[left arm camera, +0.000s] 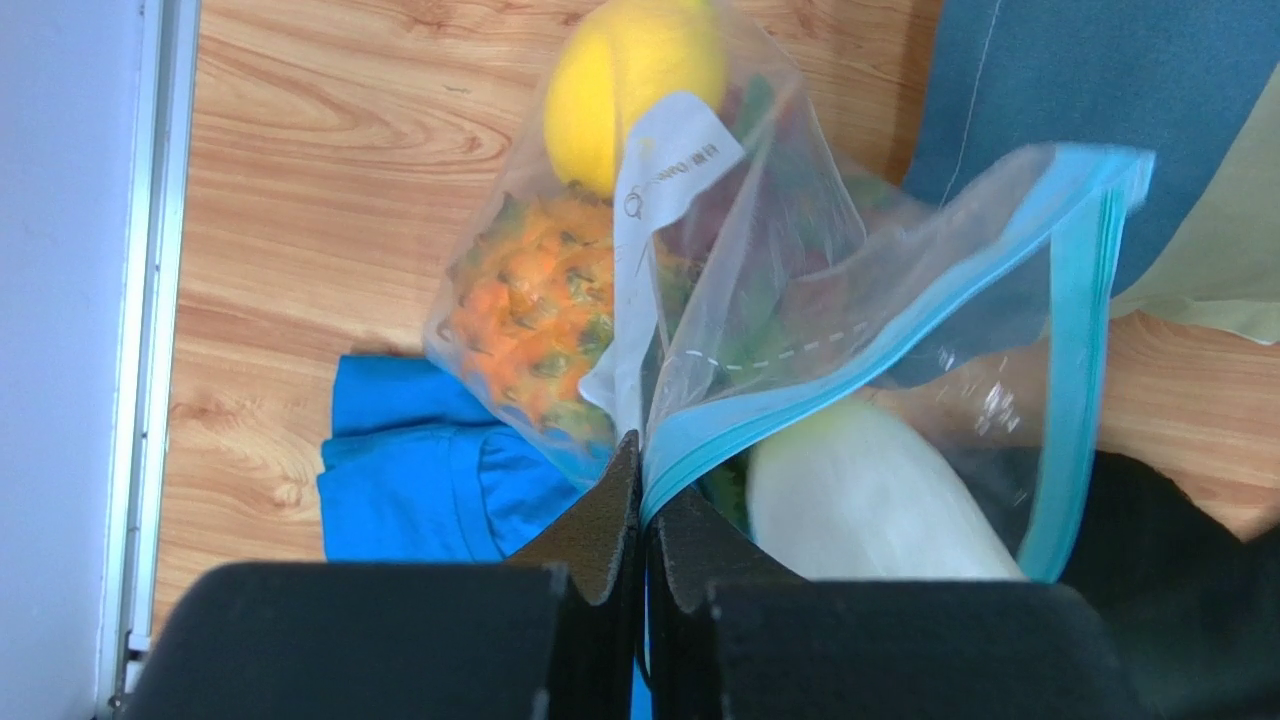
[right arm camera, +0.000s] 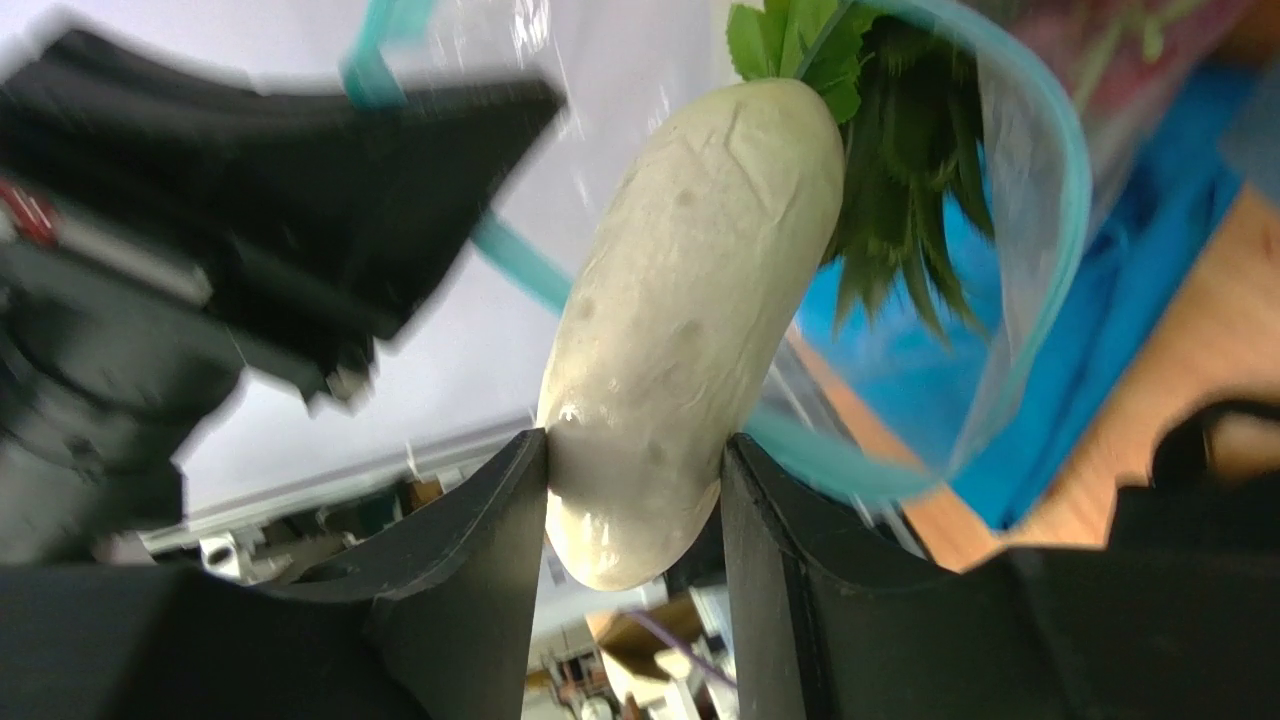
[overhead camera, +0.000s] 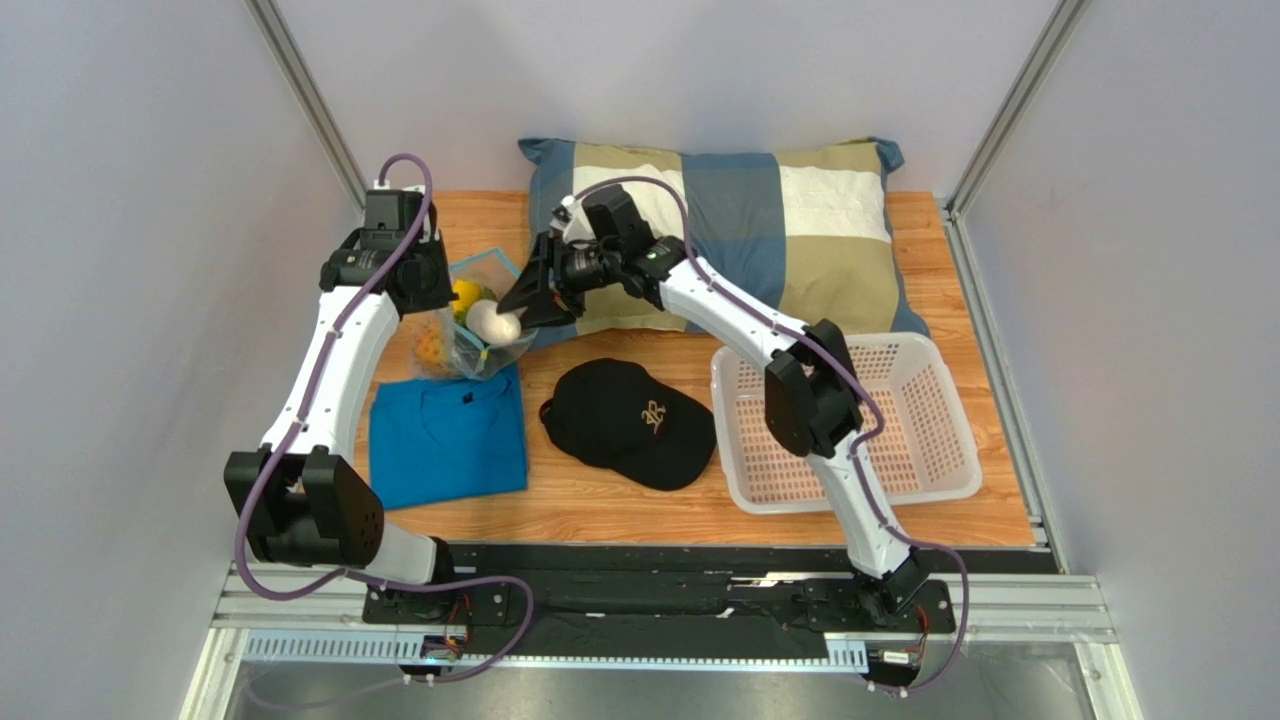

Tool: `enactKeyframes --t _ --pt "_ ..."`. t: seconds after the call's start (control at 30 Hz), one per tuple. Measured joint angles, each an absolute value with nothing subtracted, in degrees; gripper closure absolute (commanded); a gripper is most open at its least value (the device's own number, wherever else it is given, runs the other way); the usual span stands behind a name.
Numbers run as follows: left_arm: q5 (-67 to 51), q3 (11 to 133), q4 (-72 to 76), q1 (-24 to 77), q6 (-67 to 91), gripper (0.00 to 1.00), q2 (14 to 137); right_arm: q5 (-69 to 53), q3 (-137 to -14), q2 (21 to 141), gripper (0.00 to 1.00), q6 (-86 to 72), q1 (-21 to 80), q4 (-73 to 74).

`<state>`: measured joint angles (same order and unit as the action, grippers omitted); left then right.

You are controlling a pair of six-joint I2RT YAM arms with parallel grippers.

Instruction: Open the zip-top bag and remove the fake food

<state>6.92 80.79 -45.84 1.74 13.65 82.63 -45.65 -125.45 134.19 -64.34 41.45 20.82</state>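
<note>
The clear zip-top bag hangs open at the back left of the table, its teal zip strip spread wide. My left gripper is shut on the bag's rim at one end of the mouth. My right gripper is shut on the cream-white long vegetable, which sticks out of the bag's mouth; it also shows in the top view and left wrist view. The orange pineapple and yellow lemon lie inside the bag. Green leaves show in the mouth.
A folded blue shirt lies under and in front of the bag. A black cap sits mid-table. A white basket stands at the right. A checked pillow lies along the back.
</note>
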Motion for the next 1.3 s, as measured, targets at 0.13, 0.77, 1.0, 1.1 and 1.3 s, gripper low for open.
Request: enactKeyframes --t 0.13,0.77,1.0,1.1,1.3 --pt "6.79 81.71 -46.26 1.37 14.04 1.00 83.40 -46.92 -115.68 125.10 1.00 -57.69 40.84 25.28" --pt "-0.03 81.91 -46.78 0.60 18.83 1.00 83.77 -6.37 -67.22 66.98 1.00 -24.47 27.81 53.34" --pt "-3.27 81.89 -46.74 0.60 20.05 1.00 84.07 -4.51 -48.10 61.23 0.99 -20.93 27.42 46.28" --pt "-4.19 81.89 -46.57 0.60 20.29 1.00 84.20 -4.82 -44.34 62.41 0.81 -19.73 27.07 42.96" --pt "-7.27 81.89 -45.52 0.60 20.36 1.00 84.79 -4.49 -43.75 68.45 0.39 -20.34 26.89 39.48"
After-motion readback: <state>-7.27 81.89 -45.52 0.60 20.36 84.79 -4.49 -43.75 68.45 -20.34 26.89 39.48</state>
